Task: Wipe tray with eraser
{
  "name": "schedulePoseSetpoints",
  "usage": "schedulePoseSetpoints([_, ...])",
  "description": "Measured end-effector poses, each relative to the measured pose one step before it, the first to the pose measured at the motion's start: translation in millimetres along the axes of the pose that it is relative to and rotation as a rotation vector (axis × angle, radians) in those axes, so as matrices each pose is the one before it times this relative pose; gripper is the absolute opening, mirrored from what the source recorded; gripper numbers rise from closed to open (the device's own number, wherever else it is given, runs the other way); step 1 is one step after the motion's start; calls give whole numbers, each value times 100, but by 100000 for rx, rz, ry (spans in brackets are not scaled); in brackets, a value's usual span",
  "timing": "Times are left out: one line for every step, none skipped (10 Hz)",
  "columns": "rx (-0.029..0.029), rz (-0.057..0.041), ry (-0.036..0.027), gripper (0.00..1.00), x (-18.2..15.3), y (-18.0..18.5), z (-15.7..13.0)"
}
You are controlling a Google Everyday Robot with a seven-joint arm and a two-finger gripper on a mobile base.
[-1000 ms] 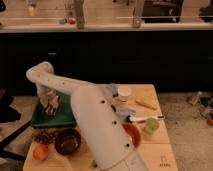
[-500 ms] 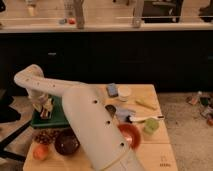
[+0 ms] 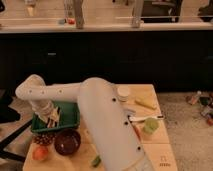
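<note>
- The arm fills part of my view: a thick white limb that rises from the near middle edge, runs left to a rounded elbow, then bends down over the left side of the table.
- The table is pale wood and sits in front of a long dark counter along the far wall.
- The tray is green with a low rim. It lies on the left part of the table, partly covered by the arm.
- The bowl is dark brown and round, just near of the tray and close to its front rim.
- The gripper hangs from the wrist inside the tray's left half, down close to the tray floor. It is shut, but I cannot tell whether it touches the floor.
- I cannot pick the eraser out from the dark end of the gripper.
- An orange fruit lies at the near left corner, left of the bowl.
- A green cup stands on the right side of the table, well apart from the tray.
- A white round tub sits at the far edge, just right of the arm.
- A yellow stick lies right of the tub.
- A small green bit lies near the front edge, beside the arm.
</note>
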Motion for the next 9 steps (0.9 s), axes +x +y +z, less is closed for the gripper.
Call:
schedulePoseSetpoints([972, 4668, -472, 0, 18, 1732, 205])
schedulePoseSetpoints([702, 3177, -473, 0, 491, 1157, 58])
schedulePoseSetpoints([599, 2831, -385, 0, 746, 941, 13])
schedulePoseSetpoints([2308, 4447, -326, 0, 1898, 694, 144])
schedulePoseSetpoints([1696, 2253, -398, 0, 1645, 87, -24])
schedulePoseSetpoints([1120, 1592, -470, 0, 1488, -71, 2])
schedulePoseSetpoints([1298, 321, -630, 0, 1528, -610, -20])
schedulePoseSetpoints([1335, -375, -761, 0, 1297, -1121, 34])
schedulePoseSetpoints([681, -1470, -484, 0, 491, -1297, -4])
